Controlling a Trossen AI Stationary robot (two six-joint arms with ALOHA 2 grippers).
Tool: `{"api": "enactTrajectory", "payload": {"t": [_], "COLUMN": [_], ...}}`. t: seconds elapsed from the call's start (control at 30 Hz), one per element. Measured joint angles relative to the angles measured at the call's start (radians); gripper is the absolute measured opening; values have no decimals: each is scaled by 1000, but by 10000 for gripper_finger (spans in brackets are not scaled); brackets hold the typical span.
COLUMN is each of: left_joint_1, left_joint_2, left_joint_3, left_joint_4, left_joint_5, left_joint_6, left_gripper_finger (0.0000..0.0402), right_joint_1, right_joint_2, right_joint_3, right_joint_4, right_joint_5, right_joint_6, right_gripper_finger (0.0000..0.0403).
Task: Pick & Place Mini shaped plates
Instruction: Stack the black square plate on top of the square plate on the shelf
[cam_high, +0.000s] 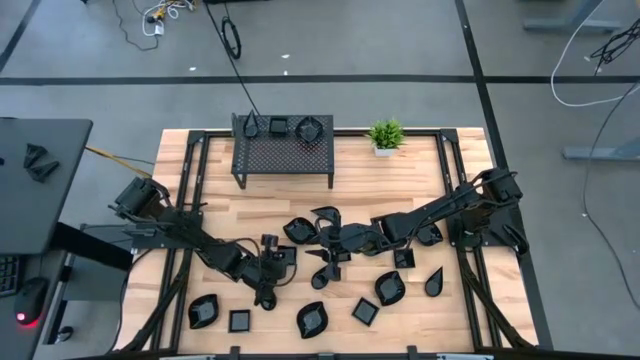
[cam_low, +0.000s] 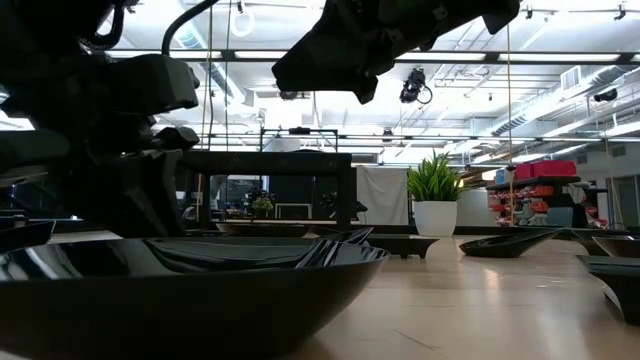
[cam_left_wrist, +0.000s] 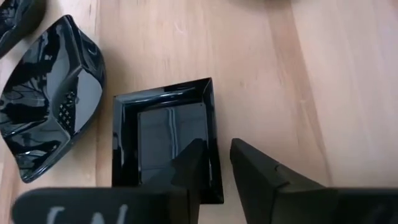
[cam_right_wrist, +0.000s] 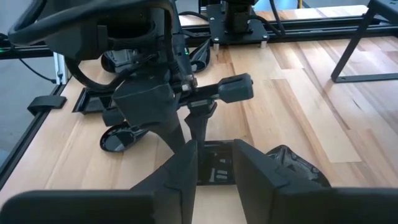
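Left gripper (cam_left_wrist: 214, 163), mid-bench: jaws straddle the square plate (cam_left_wrist: 163, 134)'s rim, slightly apart; close squarely. Right gripper (cam_right_wrist: 214, 165) jaws: slightly apart, empty.

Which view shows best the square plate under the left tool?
The left wrist view: the square plate is near the middle of the frame, one finger over its rim. The high view shows a small dark shape by the left tool; the right wrist view shows it in part; the low view does not show it clearly.

Left pincer (cam_left_wrist: 214, 163) straddles square plate's (cam_left_wrist: 163, 134) rim; leaf plate (cam_left_wrist: 50, 96) beside.
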Motion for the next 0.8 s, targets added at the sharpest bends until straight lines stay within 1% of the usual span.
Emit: {"api": "enactTrajectory", "payload": {"t": [0.1, 0.2, 0.47, 0.57, 0.6, 0.67, 0.73, 0.8], "left_joint_1": [-1, 0, -8, -26, -34, -54, -67, -75], "left_joint_2": [2, 3, 2, 0, 0, -5, -7, -15], "left_joint_3": [7, 7, 8, 35, 55, 109, 185, 262], "left_joint_4": [-1, -1, -1, -18, -41, -138, -271, -439], "left_joint_5": [-10, -10, -15, -22, -24, -43, -87, -138], "left_joint_6": [0, 0, 0, 0, 0, -5, -26, -48], "left_gripper_finger": [95, 86, 29, 9, 7, 7, 10, 9], "right_joint_1": [0, 0, 0, 0, 0, 1, 7, 15], "right_joint_2": [0, 0, 0, 0, 0, -1, -11, -29], "right_joint_3": [0, 0, 0, 0, 0, 0, -1, -1], "right_joint_4": [0, 0, -1, -14, -23, -47, -93, -143], "right_joint_5": [0, 0, 0, 0, 0, 0, 0, 0], "right_joint_6": [0, -3, -10, -10, -10, -9, -11, -26], "right_gripper_finger": [105, 105, 105, 105, 105, 105, 105, 105]}}
